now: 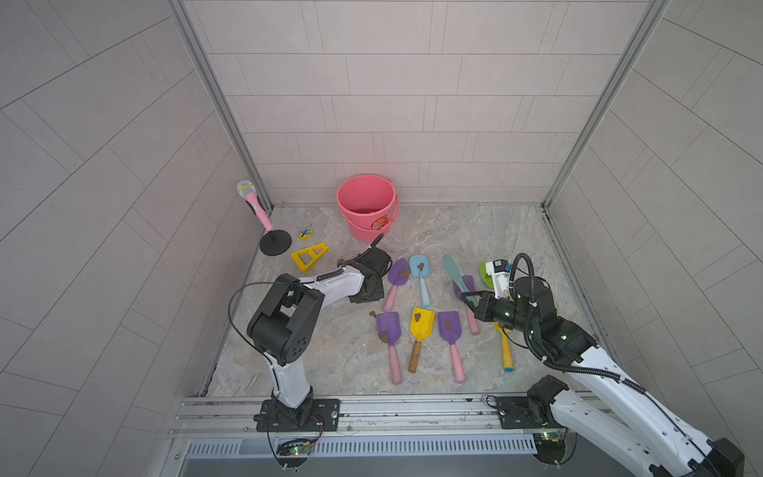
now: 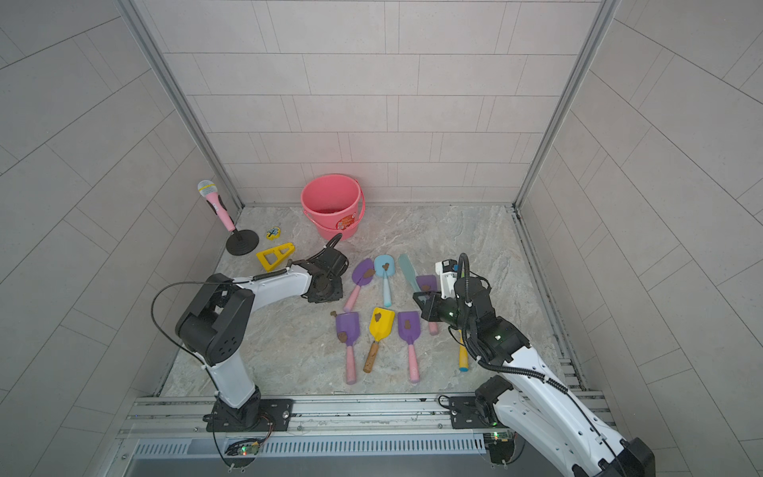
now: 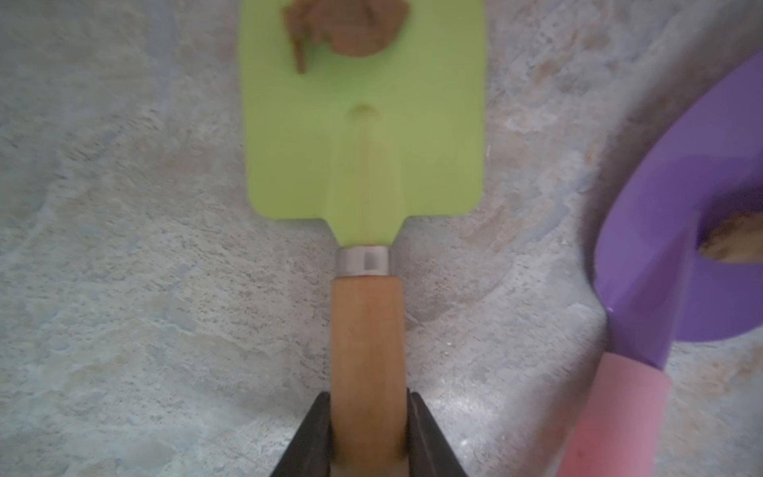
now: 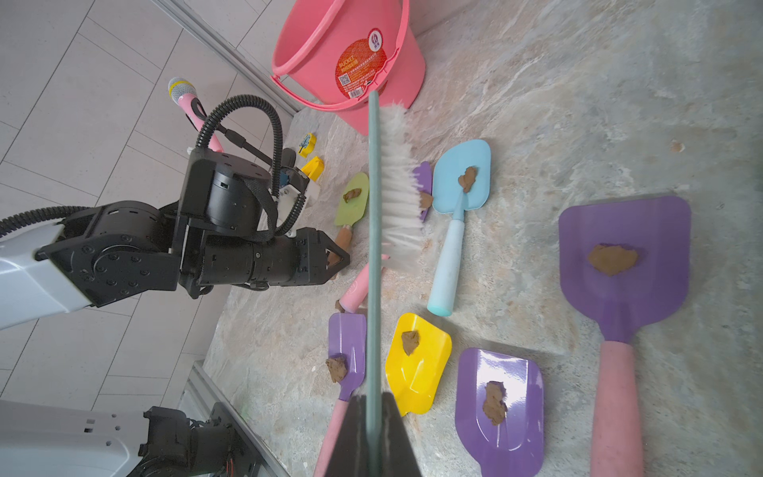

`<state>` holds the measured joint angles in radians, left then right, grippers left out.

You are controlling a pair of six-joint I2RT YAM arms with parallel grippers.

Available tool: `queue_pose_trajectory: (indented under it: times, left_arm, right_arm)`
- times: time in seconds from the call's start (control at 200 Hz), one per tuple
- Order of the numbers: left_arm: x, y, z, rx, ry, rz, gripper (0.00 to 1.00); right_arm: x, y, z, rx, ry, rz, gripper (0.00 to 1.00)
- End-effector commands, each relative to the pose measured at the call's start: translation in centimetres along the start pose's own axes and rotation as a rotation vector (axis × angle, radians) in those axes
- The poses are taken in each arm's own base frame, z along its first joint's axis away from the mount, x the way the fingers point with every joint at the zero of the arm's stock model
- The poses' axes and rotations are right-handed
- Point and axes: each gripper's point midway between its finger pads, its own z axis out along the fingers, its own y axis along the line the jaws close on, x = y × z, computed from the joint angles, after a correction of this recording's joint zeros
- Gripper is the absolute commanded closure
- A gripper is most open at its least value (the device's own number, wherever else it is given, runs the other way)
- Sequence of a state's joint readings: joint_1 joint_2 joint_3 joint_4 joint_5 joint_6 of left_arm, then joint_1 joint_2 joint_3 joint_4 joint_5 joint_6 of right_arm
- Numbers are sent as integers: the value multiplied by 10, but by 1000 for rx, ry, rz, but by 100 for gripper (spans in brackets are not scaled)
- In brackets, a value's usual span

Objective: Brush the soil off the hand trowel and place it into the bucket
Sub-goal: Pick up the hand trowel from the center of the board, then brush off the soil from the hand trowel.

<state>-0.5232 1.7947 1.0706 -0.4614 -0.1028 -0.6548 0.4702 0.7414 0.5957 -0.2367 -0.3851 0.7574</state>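
Note:
My left gripper (image 3: pixel 367 402) is closing on the wooden handle of a light-green hand trowel (image 3: pixel 363 144) that lies on the stone floor. A brown lump of soil (image 3: pixel 347 29) sits near the blade's tip. In both top views the left wrist (image 1: pixel 369 281) hides this trowel. The right wrist view shows the green trowel (image 4: pixel 353 202) and the left gripper (image 4: pixel 340 258) on it. My right gripper (image 4: pixel 373 398) is shut on a teal brush (image 4: pixel 396 186) with white bristles, held above the floor right of that trowel. The pink bucket (image 1: pixel 359 225) stands upright at the back wall.
Several other soiled trowels lie between the arms: a purple one (image 1: pixel 398 272), a light-blue one (image 1: pixel 420 268), a yellow one (image 1: pixel 422 324). A toy microphone on a stand (image 1: pixel 252 200) and a yellow triangle (image 1: pixel 309 257) sit at the back left. Walls close three sides.

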Motion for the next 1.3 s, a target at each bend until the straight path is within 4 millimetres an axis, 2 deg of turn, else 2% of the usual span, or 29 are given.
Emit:
queue_pose_trajectory:
  times: [0.0, 0.23, 0.365, 0.4, 0.545, 0.74, 0.951, 0.971, 1.121, 1.296]
  left_arm:
    - [1, 9, -4, -34, 2, 3, 74]
    - [-1, 16, -26, -42, -13, 19, 83]
    - [2, 20, -48, -18, -20, 51, 94]
    - [3, 21, -54, -9, -22, 60, 100]
    - [10, 25, -83, 34, -20, 111, 100]
    - [39, 36, -111, 67, 39, 210, 100]
    - [74, 29, -144, 160, 48, 338, 100]
    - [77, 28, -146, 164, 51, 350, 100]
    - [98, 22, -152, 150, 62, 459, 100]
    - [113, 4, -154, 121, 41, 587, 100]
  right_arm:
    - [-7, 7, -6, -21, -28, -5, 100]
    - [-7, 6, -7, -17, -34, 3, 100]
    - [-8, 5, -7, -11, -39, 26, 100]
    - [-9, 5, -7, -14, -44, 36, 100]
    - [-12, 12, -5, -53, -52, 55, 100]
    - [-15, 31, -2, -136, -18, 55, 100]
    - [-9, 59, 5, -294, 65, 67, 100]
    - [-17, 68, 2, -319, 58, 58, 100]
    - [-9, 81, 10, -377, 144, 74, 100]
    - [17, 90, 28, -423, 300, 135, 100]
